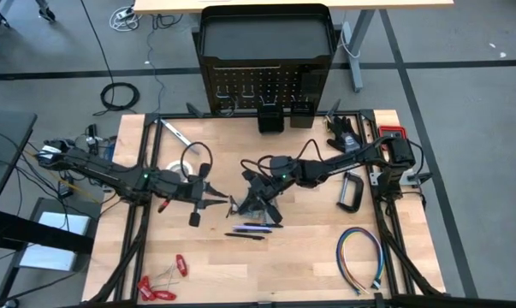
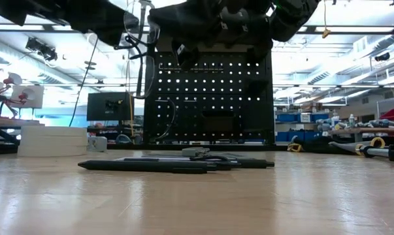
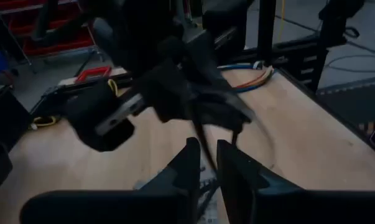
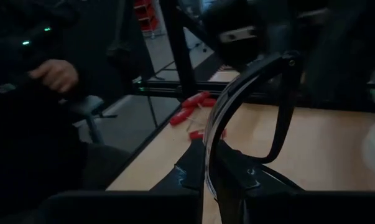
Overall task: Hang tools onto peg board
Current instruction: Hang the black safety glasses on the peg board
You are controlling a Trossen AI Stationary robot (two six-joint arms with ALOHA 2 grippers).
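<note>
The right gripper point(image 4: 212, 168), over mid-table, is clamped on a pair of clear safety glasses, apparently passing it across; the left gripper point(image 3: 203, 165) faces it, fingers slightly parted, its hold unconfirmed. The peg board point(image 1: 262, 85) stands at the far edge. The contact point is obscured.

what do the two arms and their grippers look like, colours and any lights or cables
Both arms are dark, near-black, jointed links. The left arm carries a small green light near its forearm, and the right arm has one too. Each ends in a two-finger gripper: left gripper and right gripper both have flat black angular fingers. Thin black cables run along the links.
</note>
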